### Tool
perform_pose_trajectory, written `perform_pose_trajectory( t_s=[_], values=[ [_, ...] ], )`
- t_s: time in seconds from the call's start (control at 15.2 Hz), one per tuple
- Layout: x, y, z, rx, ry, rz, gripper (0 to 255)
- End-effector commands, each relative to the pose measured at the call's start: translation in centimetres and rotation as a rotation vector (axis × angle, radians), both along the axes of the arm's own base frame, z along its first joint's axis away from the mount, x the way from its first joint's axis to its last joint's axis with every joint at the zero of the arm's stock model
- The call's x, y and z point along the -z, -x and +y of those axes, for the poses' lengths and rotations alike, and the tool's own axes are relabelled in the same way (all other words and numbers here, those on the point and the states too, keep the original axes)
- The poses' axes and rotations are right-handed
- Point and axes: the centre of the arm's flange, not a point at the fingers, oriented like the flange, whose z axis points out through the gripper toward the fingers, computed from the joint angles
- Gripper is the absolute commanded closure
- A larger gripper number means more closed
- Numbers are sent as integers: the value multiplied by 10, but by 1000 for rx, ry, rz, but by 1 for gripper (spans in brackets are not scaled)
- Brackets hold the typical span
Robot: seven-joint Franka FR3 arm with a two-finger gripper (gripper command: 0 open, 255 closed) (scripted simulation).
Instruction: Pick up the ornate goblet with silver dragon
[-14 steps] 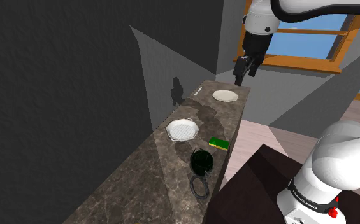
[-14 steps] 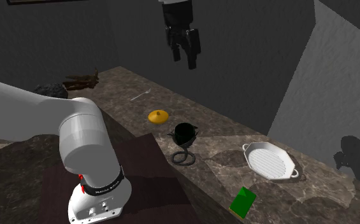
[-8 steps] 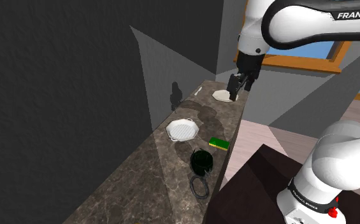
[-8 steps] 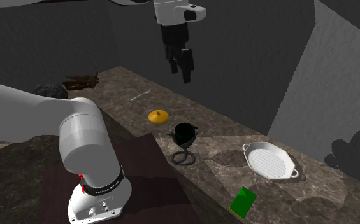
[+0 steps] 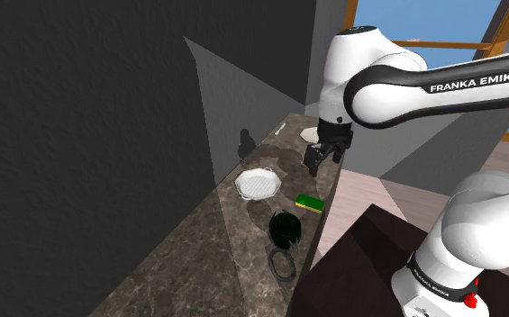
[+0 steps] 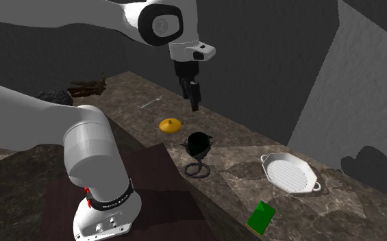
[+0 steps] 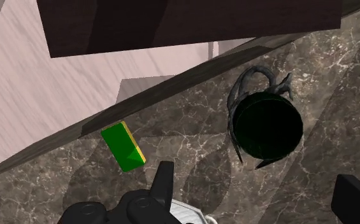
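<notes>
1. the gripper (image 5: 315,162) is now seen lowered from high by the window and brought nearer along the marble counter (image 5: 207,261). the approach is judged under way, with the final descent not yet made.
2. the dark ornate goblet (image 5: 286,228) is found by the counter's right edge in the shoulder view, just nearer than the green block (image 5: 309,203) and apart from the gripper.
3. the fingers (image 7: 165,178) are held wide apart; nothing is held or touched.

The jaws hang over the counter (image 6: 234,179) near the dark goblet (image 6: 199,144).
</notes>
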Motion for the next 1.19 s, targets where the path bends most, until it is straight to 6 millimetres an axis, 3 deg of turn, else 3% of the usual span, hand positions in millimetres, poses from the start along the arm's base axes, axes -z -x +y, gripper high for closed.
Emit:
perform_pose_trajectory(
  t_s=[0.0, 0.99, 1.12],
  values=[
    [25, -3, 8, 28, -5, 4, 0],
    [209, -21, 76, 226, -43, 48, 0],
    [224, -22, 80, 236, -45, 50, 0]
  ],
)
